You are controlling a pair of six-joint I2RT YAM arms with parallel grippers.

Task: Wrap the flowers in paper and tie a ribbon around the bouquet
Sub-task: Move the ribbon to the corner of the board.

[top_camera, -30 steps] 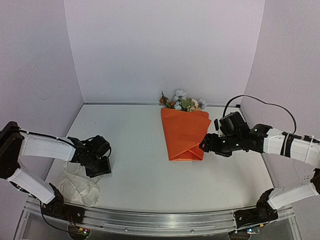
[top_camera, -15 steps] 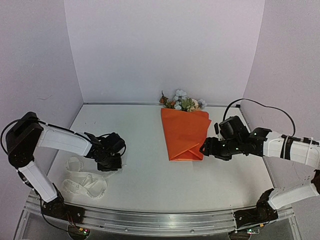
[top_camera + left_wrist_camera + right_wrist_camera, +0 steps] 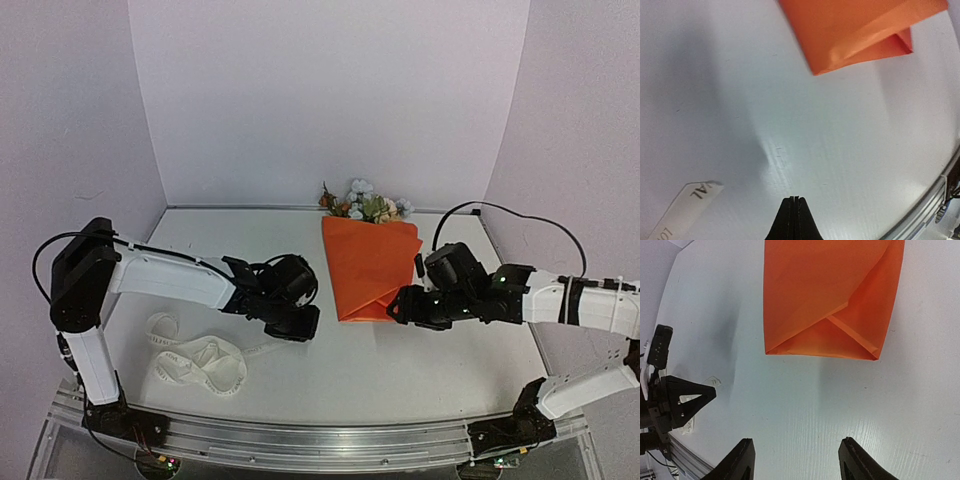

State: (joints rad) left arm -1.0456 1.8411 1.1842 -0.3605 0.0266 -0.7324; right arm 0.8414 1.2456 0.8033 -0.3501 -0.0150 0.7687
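Near bouquet point(image 3: 368, 268): left claw point(image 3: 795, 200) closed, right claw point(image 3: 797, 442) spread.

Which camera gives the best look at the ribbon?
Top external: the ribbon lies in full loops on the table. Left wrist shows only one lettered end; right wrist shows nothing clear of it.

A robot lab's test booth: plain white walls point(image 3: 330, 100) box in a white surface point(image 3: 400, 370). The left arm point(image 3: 170, 280) and right arm point(image 3: 580, 300) stand on an aluminium rail point(image 3: 320, 440) at its near edge, and a black cable point(image 3: 530, 212) loops loose.
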